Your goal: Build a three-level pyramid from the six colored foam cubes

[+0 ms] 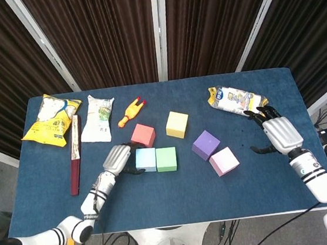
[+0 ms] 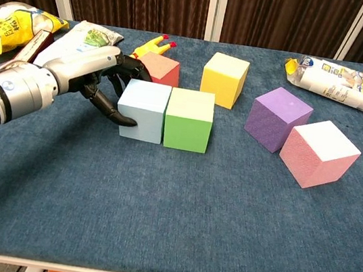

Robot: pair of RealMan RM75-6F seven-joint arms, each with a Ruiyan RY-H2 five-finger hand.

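So we've got all six foam cubes sitting flat on the blue desk [image 2: 178, 204], nothing stacked. The light blue cube [image 2: 142, 110] and green cube [image 2: 188, 119] sit side by side, touching, near the middle. Our left hand [image 2: 88, 74] is pressed up against the light blue cube's outer side, fingers [image 2: 113, 113] curled and wrapped around it, so it's gripping that cube. The red cube [image 2: 159, 68] is just behind that hand, the yellow cube [image 2: 224, 79] further back, and the purple cube [image 2: 278, 118] and pink cube [image 2: 320, 153] are close together off to the right. Our right hand [image 1: 280, 132] rests near the snack packet [image 1: 236, 99], fingers spread, holding nothing.
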